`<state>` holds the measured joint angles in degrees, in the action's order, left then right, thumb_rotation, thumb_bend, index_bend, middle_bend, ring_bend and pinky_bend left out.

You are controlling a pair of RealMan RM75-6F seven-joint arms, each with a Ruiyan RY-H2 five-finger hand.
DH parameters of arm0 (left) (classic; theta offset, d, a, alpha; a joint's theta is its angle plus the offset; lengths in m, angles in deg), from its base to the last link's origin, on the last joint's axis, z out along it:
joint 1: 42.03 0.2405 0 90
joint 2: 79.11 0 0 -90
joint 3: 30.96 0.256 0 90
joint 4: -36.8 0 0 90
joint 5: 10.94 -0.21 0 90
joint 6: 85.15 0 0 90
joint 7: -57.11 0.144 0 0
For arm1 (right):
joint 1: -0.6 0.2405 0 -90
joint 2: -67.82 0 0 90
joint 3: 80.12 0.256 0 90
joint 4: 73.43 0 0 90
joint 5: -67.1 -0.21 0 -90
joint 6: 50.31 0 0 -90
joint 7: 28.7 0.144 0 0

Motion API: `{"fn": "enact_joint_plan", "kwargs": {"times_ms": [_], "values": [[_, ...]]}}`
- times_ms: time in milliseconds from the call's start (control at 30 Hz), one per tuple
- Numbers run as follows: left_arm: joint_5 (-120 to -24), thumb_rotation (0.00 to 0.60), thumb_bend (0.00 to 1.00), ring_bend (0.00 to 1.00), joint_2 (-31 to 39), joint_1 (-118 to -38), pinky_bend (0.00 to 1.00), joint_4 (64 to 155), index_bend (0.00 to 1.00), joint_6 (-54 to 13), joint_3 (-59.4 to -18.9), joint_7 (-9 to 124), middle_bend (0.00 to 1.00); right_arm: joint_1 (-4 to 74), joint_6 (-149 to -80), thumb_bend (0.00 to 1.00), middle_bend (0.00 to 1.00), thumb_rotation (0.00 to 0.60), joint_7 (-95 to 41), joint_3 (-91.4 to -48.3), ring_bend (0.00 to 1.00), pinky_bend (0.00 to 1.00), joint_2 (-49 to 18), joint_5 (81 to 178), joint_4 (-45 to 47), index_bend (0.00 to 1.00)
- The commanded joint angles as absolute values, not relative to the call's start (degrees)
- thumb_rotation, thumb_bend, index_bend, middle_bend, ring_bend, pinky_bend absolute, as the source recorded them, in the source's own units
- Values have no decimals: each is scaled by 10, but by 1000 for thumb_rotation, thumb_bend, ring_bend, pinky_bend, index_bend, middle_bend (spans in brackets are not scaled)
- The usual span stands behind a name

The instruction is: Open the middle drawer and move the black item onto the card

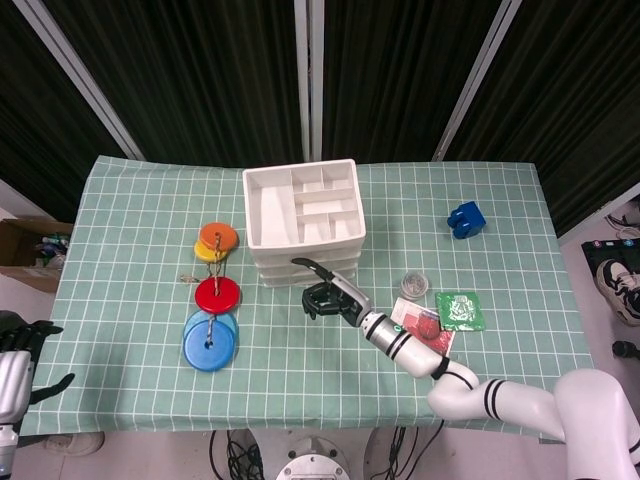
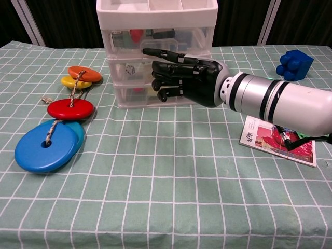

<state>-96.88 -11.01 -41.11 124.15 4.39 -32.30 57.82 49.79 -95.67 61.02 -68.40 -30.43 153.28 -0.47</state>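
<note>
White drawers (image 2: 155, 52) upper centre, middle drawer (image 2: 136, 70) closed, black item unseen. Right hand (image 2: 184, 80) against the front, fingers curled, grasping nothing certain. Hook the lip, pull straight. Card (image 2: 278, 140) lower right.

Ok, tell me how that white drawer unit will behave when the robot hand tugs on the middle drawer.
The drawer unit looks like thin, light plastic standing loose on the tablecloth, so it will probably slide or tip forward rather than stay put. The right robot hand sits at its front; the left robot hand is far away, so nothing braces it.
</note>
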Motion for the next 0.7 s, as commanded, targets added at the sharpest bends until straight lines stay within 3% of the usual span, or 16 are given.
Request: {"fn": "enact_joint_plan", "kwargs": {"times_ms": [33,267,700], "values": [[-969,600,0,217,-111,-411,212,1242,313,44,-323,578,252,501,-956,477,780,600,609,-684,607,671,-304,1530,-6,140],[-967,600,0,217,-111,-411,212,1242,313,43,-323,578,252,504,-952,477,781,600,599,-687,607,671,-304,1520,-4,205],[-968,600,0,216,-105,-412,212,1233,314,41,-322,572,252,483,-987,477,780,600,570,-720,607,671,-292,1538,27,227]]}}
